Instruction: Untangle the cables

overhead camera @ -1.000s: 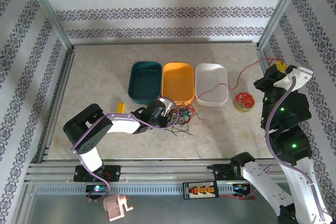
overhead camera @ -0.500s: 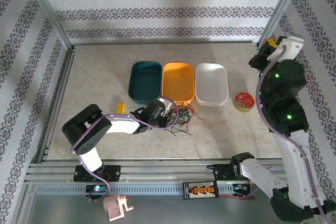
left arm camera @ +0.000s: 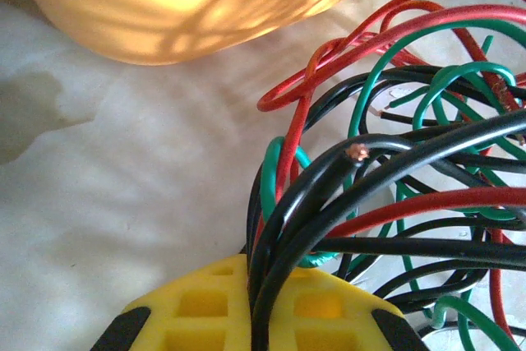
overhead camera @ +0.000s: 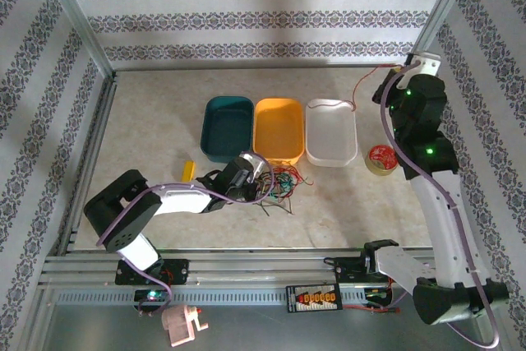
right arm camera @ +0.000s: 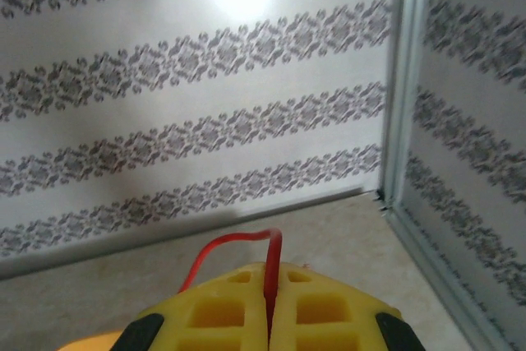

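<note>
Red hair-thin wire [right arm camera: 215, 247] pinched in the right end effector [right arm camera: 269, 281], left end effector [left arm camera: 251, 277] clamped on the red-green-black wire tangle [left arm camera: 386, 158] (beside the orange plastic tray [left arm camera: 189, 6]).

L hand [left arm camera: 251, 314] clamping cables [left arm camera: 386, 166], orange tray [left arm camera: 189, 6]

Lab territory, a boxed-in robot test cell: aluminium frame posts [overhead camera: 82, 26] hold wallpaper-patterned panels [overhead camera: 246, 18] round a marbled surface [overhead camera: 148, 121], and a slotted metal rail [overhead camera: 246, 269] along the near edge carries bolted arm bases [overhead camera: 152, 270].
</note>
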Controlling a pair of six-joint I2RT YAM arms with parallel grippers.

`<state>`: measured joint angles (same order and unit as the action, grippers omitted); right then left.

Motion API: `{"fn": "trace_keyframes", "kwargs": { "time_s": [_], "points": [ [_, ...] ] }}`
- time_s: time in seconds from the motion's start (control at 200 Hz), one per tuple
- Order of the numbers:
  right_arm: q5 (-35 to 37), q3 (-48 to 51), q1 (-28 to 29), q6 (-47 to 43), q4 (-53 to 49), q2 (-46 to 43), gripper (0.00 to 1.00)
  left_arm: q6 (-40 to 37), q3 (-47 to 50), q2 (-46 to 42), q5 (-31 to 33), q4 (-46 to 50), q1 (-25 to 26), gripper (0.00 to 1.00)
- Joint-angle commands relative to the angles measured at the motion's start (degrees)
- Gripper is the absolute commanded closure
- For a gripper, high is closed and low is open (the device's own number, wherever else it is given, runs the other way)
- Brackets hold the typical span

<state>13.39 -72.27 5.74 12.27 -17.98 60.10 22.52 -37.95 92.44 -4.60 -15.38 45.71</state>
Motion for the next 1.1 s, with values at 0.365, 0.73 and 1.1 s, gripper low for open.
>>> {"fn": "trace_keyframes", "kwargs": {
  "time_s": [0.365, 0.73, 1.1],
  "points": [
    [-12.02, 12.61, 0.45, 9.37, 1.58, 8.43, 1.00, 2.09, 1.22, -1.98, 3.52, -3.43, 0.78, 1.00],
    [-11.15, 18.61, 3.49, 18.31, 4.44, 15.35, 1.00, 2.36, 1.28, -1.57, 3.99, -3.65, 0.78, 1.00],
    [0.75, 15.34, 4.79, 29.58, 4.89, 26.31, 1.00, 2.43, 2.00, -2.66, 4.59, -3.44, 0.87, 1.00]
  ]
}}
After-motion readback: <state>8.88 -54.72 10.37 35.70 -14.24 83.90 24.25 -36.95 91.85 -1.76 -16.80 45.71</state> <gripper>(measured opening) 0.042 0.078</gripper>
